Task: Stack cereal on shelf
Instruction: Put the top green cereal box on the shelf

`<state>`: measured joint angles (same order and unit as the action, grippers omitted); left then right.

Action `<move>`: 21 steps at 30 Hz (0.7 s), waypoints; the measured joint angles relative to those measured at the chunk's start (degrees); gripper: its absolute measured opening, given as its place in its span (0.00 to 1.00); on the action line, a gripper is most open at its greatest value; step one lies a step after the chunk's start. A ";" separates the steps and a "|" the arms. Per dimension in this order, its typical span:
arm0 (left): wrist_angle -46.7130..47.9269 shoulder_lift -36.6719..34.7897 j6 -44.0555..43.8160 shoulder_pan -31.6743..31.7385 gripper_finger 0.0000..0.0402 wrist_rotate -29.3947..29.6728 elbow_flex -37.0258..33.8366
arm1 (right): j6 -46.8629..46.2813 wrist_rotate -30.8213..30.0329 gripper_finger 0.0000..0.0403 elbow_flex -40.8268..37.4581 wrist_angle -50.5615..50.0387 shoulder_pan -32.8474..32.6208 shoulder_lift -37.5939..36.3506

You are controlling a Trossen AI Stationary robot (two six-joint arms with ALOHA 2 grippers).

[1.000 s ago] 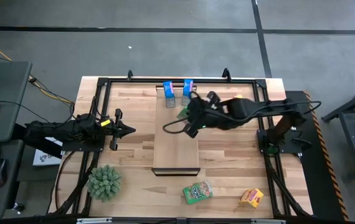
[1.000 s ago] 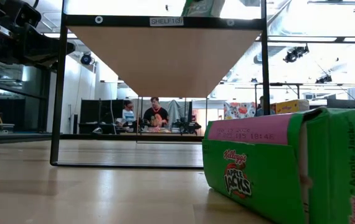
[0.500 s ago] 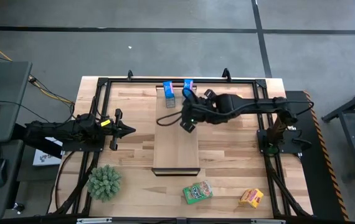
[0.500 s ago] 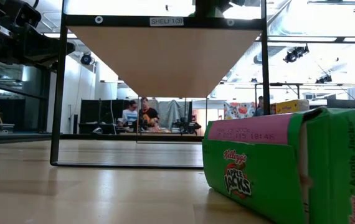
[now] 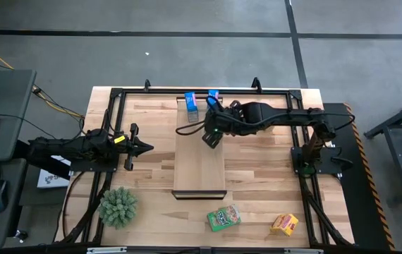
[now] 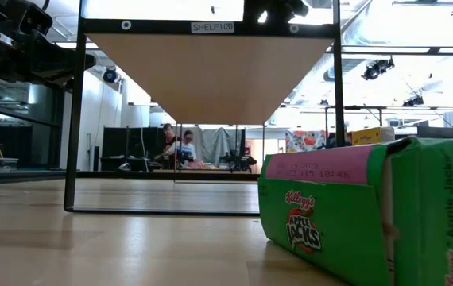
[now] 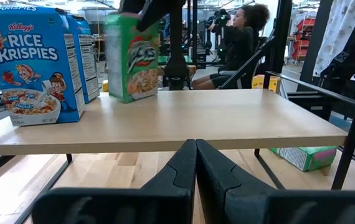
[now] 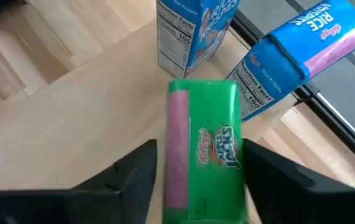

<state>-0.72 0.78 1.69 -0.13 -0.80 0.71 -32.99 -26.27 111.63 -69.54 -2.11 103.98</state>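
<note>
The shelf (image 5: 199,169), a pale board, lies along the table's middle. Two blue cereal boxes (image 5: 191,106) (image 5: 213,97) stand upright on its far end. Beside them a green cereal box (image 7: 132,59) stands upright with its bottom on the shelf. My right gripper (image 5: 211,135) is above that box, slanting down, open, with one finger on each side of it (image 8: 205,149). My left gripper (image 5: 143,148) waits shut at the table's left, level, pointing at the shelf. My right gripper has its fingers (image 8: 140,171) on both broad sides of the green box's top (image 8: 203,99), coming from above. A thin gap shows at one finger. At the other finger I cannot tell whether it touches. The box stands on the shelf.
A second green box (image 5: 223,217) and a yellow-orange box (image 5: 284,224) lie on the tabletop near the front edge. A spiky green plant (image 5: 118,206) stands at the front left. A black frame (image 5: 201,90) rings the table. People sit in the room beyond.
My right gripper has carried the green box slightly toward the table's far edge and down over the shelf's far end, tipping further downward. The box was held above the board's edge and now stands on the shelf beside the blue boxes.
</note>
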 joint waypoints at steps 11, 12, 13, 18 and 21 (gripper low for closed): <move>0.00 0.02 0.00 -0.01 0.01 0.00 0.00 | 3.78 -0.54 0.70 0.00 1.86 0.00 -0.19; -0.01 0.00 0.00 -0.01 0.01 0.00 0.00 | 4.51 -0.64 0.70 0.00 1.96 0.00 -0.39; 0.01 0.01 0.00 0.00 0.01 0.00 0.00 | 4.93 -0.75 0.70 0.00 1.97 0.00 -0.72; -0.01 0.02 0.00 -0.02 0.01 0.01 0.00 | 7.25 -3.35 0.70 0.04 2.75 -0.02 -2.72; -0.01 0.01 0.00 -0.01 0.01 0.00 0.00 | 8.71 -4.53 0.70 0.04 2.29 -0.25 -4.27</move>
<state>-0.73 0.79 1.69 -0.13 -0.80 0.71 -24.28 -30.80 111.68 -67.26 -2.36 99.71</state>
